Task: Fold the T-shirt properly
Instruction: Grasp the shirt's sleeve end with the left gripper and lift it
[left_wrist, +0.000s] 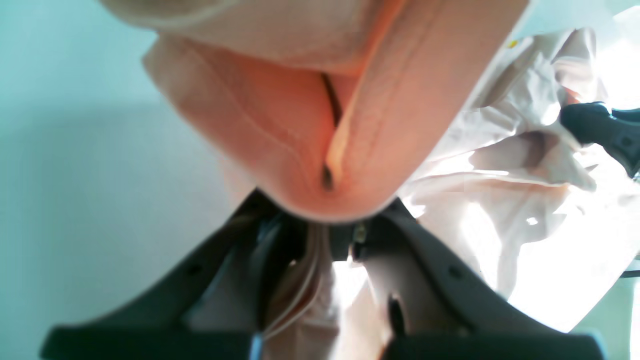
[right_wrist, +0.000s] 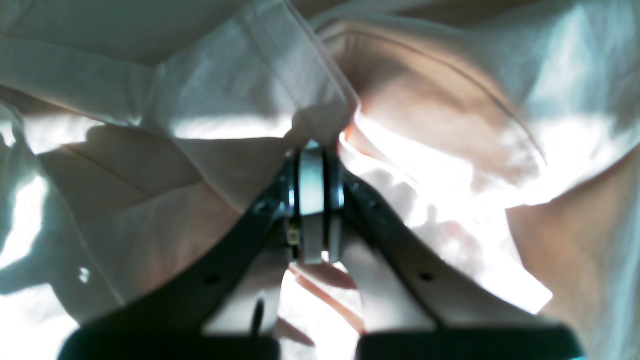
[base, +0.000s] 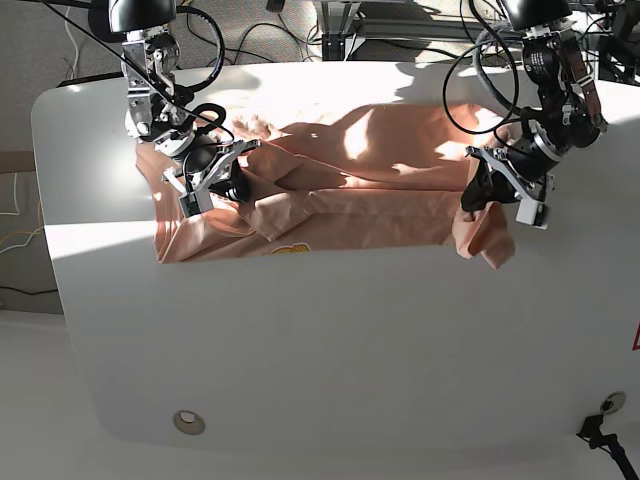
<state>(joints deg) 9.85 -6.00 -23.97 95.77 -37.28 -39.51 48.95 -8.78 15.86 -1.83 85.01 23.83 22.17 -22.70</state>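
A white, rounded tabletop (base: 330, 340) carries everything here, with black cables looping behind both arms at the far edge and a small round fitting (base: 188, 422) set into the near corner, well clear of either set of fingers. Between the two arms lies the T-shirt (base: 370, 190), salmon-pink and rumpled, stretched in a wide band across the tabletop with a yellow print (base: 288, 249) peeking out along its near edge, just past the right fingers. The right gripper (base: 222, 183) sits low in the bunched cloth, fingers pressed fully together; the right wrist view shows folds heaped all around them, yet whether a layer is pinched between them cannot be made out. The left gripper (base: 478, 192) has its fingers clamped on a fold of the shirt's side edge, and a flap of fabric droops below them toward the tabletop. In the left wrist view that fold bulges out beyond the dark fingers (left_wrist: 440, 280) as a soft rounded pouch with a stitched seam running down it. The cloth looks thin, matte cotton, creased into sharp ridges where sunlight strikes.
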